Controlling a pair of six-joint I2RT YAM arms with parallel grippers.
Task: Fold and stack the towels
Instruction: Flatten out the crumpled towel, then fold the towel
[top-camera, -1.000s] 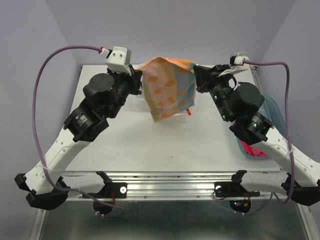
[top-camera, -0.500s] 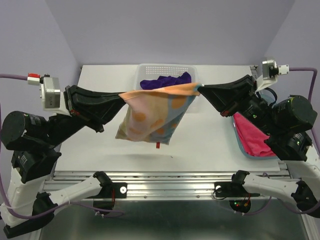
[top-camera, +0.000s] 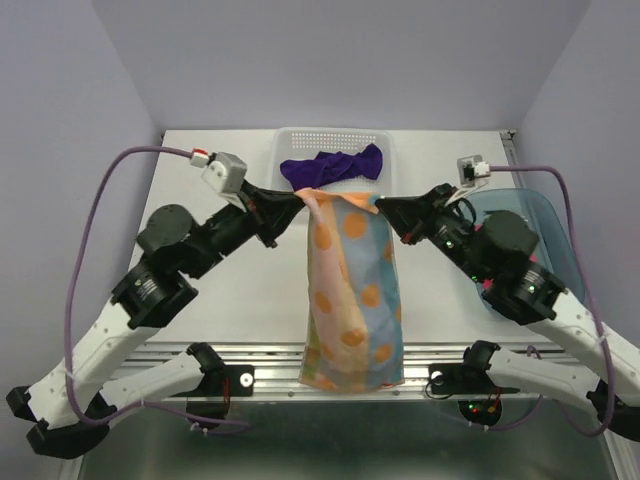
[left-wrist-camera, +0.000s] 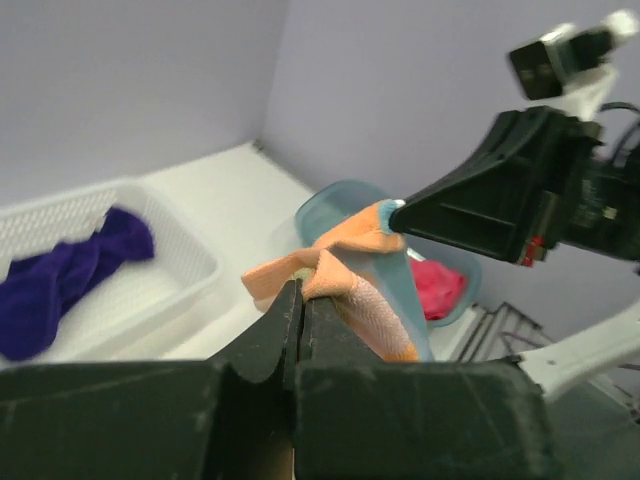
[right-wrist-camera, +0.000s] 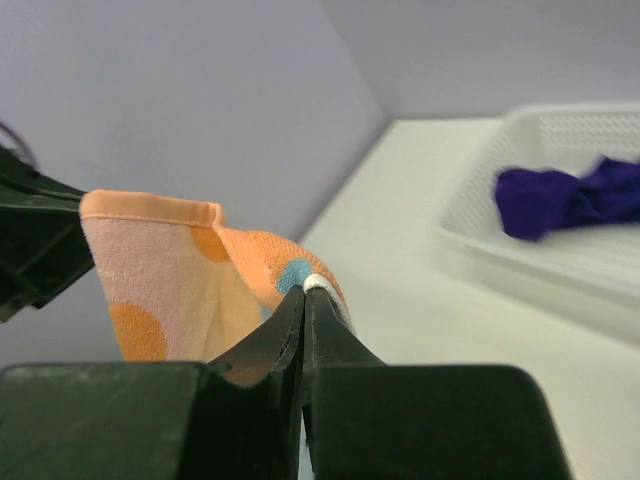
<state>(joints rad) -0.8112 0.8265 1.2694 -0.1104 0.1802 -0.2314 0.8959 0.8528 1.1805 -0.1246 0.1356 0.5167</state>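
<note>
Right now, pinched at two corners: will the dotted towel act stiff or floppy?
Probably floppy: the dotted towel hangs limp and creased between the left claw and right claw. Likely light: two small corner pinches hold it up.

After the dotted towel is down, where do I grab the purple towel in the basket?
Probably pinch the purple towel at either end of its bunched ridge, coming straight down from above. It lies crumpled across the white basket, whose walls block a sideways approach.
</note>
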